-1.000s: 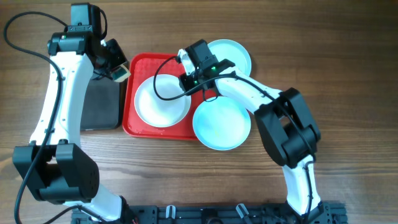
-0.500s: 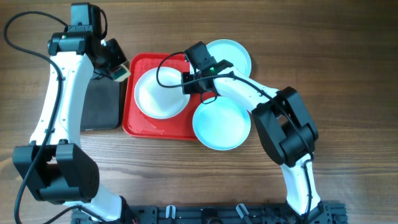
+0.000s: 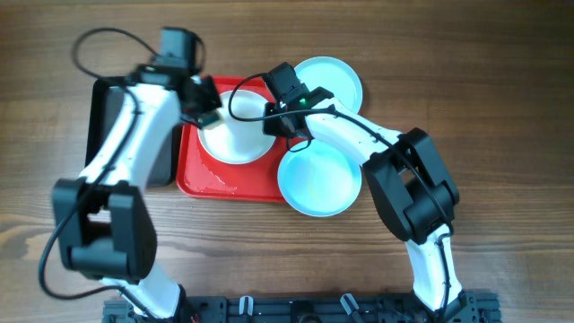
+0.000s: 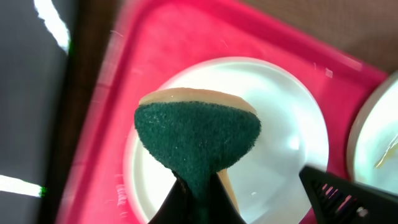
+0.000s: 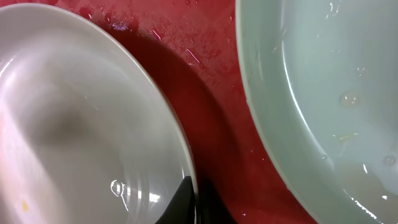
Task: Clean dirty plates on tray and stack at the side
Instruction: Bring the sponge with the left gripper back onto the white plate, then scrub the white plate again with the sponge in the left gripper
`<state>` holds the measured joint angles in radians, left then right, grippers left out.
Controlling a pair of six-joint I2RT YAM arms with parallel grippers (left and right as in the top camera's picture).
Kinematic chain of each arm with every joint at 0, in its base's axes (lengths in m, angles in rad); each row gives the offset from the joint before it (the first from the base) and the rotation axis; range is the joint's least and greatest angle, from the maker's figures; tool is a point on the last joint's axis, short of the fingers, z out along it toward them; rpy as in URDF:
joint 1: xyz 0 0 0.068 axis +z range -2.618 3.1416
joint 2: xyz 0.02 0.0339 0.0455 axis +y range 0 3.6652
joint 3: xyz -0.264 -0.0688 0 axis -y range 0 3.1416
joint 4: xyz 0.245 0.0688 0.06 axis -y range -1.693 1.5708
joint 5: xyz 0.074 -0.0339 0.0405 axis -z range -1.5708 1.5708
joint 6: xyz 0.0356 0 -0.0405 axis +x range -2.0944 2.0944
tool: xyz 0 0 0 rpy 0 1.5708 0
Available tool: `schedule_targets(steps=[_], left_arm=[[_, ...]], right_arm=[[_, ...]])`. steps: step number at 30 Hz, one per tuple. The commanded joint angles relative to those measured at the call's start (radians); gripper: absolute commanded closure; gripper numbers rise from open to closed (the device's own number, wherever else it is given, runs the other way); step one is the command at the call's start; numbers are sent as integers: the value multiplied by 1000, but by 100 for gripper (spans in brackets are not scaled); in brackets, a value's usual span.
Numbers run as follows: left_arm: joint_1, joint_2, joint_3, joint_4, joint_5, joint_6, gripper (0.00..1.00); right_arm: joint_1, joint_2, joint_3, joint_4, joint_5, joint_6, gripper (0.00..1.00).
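Note:
The cream-white plate (image 3: pixel 235 136) lies on the red tray (image 3: pixel 224 179), tilted up at its right rim. My right gripper (image 3: pixel 272 123) is shut on that rim; the right wrist view shows the plate (image 5: pixel 81 124) pinched between the jaws (image 5: pixel 189 199) above the wet tray (image 5: pixel 205 81). My left gripper (image 3: pixel 204 109) is shut on a green scouring sponge (image 4: pixel 198 134) held just above the plate (image 4: pixel 280 124). One pale-blue plate (image 3: pixel 319 177) overlaps the tray's right edge. Another pale-blue plate (image 3: pixel 334 79) lies behind it, partly on the tray.
A smaller black tray (image 3: pixel 121 135) lies left of the red tray, partly under my left arm. The right arm stretches over the two pale-blue plates. Bare wooden table (image 3: pixel 502 108) lies to the right and in front.
My left arm has swung right from over the black tray, bringing the sponge over the cream-white plate. The right gripper has shifted the plate slightly toward the tray's far side.

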<state>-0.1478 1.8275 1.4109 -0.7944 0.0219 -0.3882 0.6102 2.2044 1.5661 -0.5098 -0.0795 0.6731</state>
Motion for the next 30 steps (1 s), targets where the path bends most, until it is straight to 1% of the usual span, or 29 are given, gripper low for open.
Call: schedule_targets(steps=[1, 4, 7, 9, 13, 16, 18, 21, 24, 27, 30], left_arm=[[-66, 43, -83, 87, 5, -13, 96], [-84, 69, -121, 114, -15, -13, 96], [-86, 89, -150, 106, -15, -12, 96], [-86, 92, -167, 103, -14, 9, 96], [-86, 92, -183, 98, -2, 120, 96], [-86, 92, -183, 95, 64, 308, 96], [-86, 92, -183, 100, 42, 371, 96], [-85, 93, -183, 144, -97, 377, 96], [-85, 102, -183, 211, -194, 377, 96], [-85, 117, -183, 285, -241, 377, 96], [-85, 137, -183, 351, -248, 372, 96]], right_arm=[[8, 8, -14, -11, 37, 1, 95], [8, 10, -14, -11, 37, -11, 96], [6, 12, -14, -11, 40, -17, 96], [6, 13, -14, -10, 40, -17, 96], [6, 14, -14, -10, 40, -16, 96], [6, 14, -14, -5, 40, -16, 95], [6, 14, -14, -5, 40, -16, 96], [6, 14, -14, -5, 40, -17, 96], [6, 14, -14, -4, 40, -19, 96], [7, 14, -14, -5, 40, -19, 96], [6, 14, -14, -4, 40, -19, 96]])
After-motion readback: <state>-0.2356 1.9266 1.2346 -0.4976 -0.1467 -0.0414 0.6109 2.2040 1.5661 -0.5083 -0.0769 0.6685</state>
